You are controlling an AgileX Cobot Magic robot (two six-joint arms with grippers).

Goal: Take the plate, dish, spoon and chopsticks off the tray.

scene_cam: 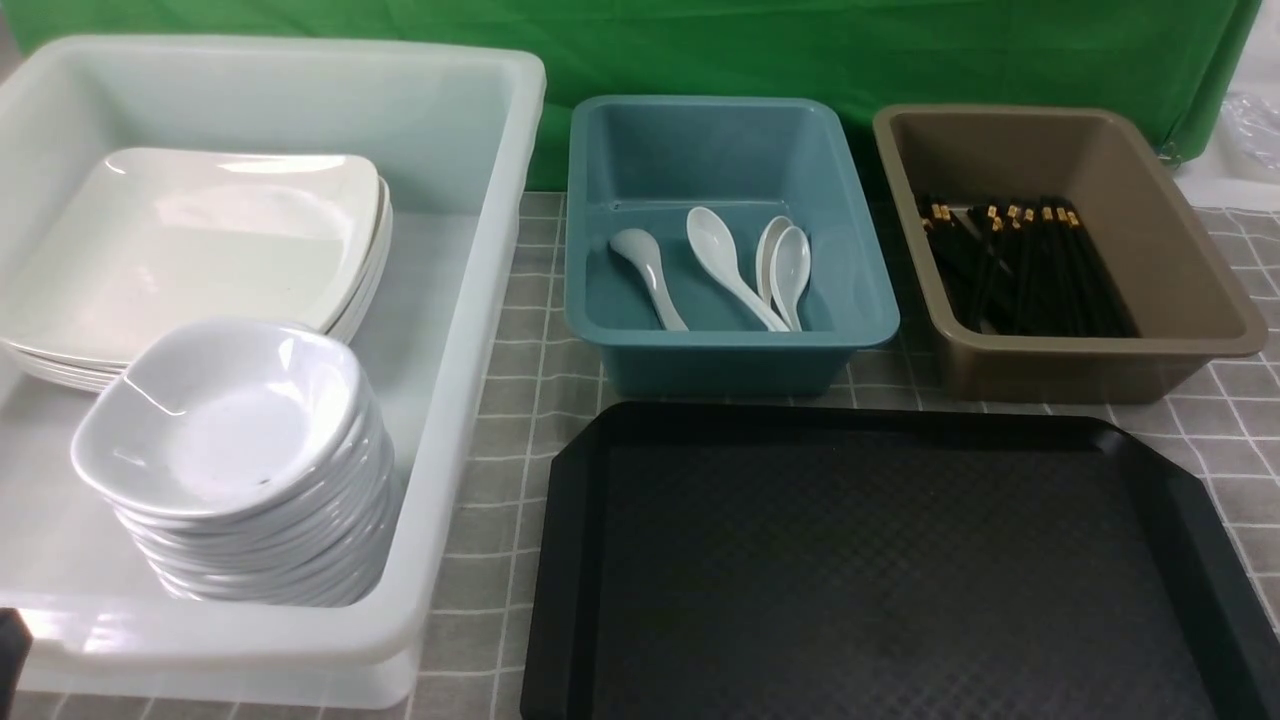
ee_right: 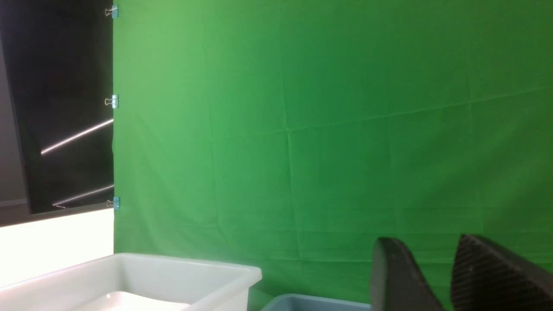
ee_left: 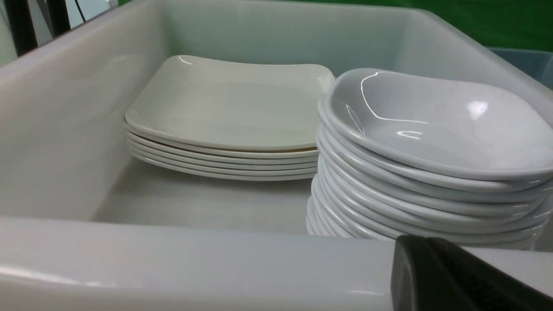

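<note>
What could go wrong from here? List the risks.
The dish stack stands tall and its top dish looks tilted; a bump could topple it. The left gripper hangs right by the white tub at its near rim, beside that stack, so a careless move could knock either.

no readable text, no labels, no brand marks, no numbers on any surface

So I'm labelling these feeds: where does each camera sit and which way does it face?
Front view: between the arms, looking forward and down at the tray, white tub, teal bin and brown bin; the left gripper's tip shows at the lower left edge.
Left wrist view: at the tub's rim, facing stacked plates and dishes; one fingertip shows.
Right wrist view: raised, facing the green backdrop; right hand open, empty.
All three share the tub.
</note>
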